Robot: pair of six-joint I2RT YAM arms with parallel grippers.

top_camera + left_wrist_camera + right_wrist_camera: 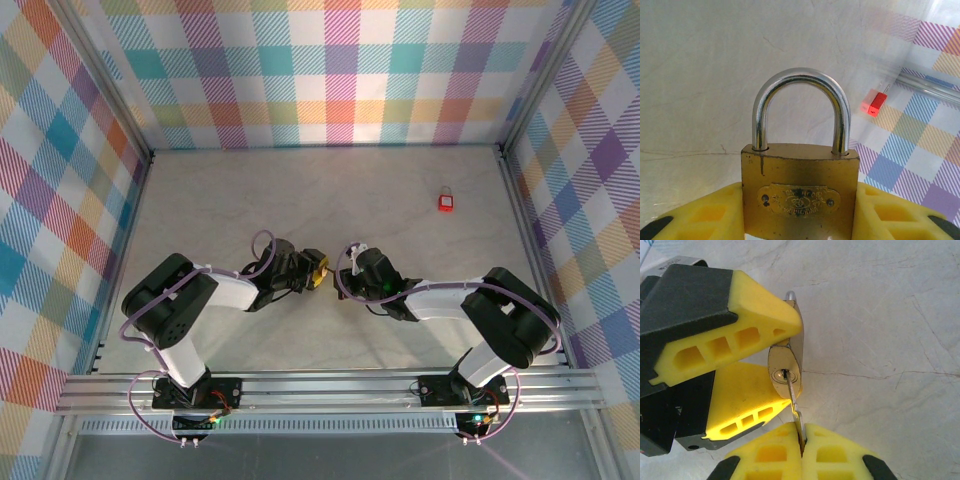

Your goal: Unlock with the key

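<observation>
Padlock point(321, 272), seen from above, sits just below the middle of the frame, pinched at the tip of the left gripper point(312, 272). The right gripper point(350, 262) is nose to nose with it from the right; I'd say the arms meet there so one can brace while the other works. A small red lock point(446, 201) lies well apart on the table point(300, 200), toward the upper right, taking no part. From the left wrist, the brass body fills the lower centre, clamped between yellow fingers point(705, 215) closed against its two flanks. The shackle point(800, 82) points up the frame, seated in both holes, so it reads as not yet unlocked. Gripped by the sides like this, the keyway end is left free for the other arm. From the right wrist, the left gripper comes in from the upper left holding the lock, its underside turned to the camera at centre. The key point(791, 392) runs from the keyway down to the bottom edge, where the right gripper's fingers point(770, 455) are shut tight on its head. How deep the blade sits I can't tell. Next should come the twist, and that firm side grip ought to stop the body turning with it.
</observation>
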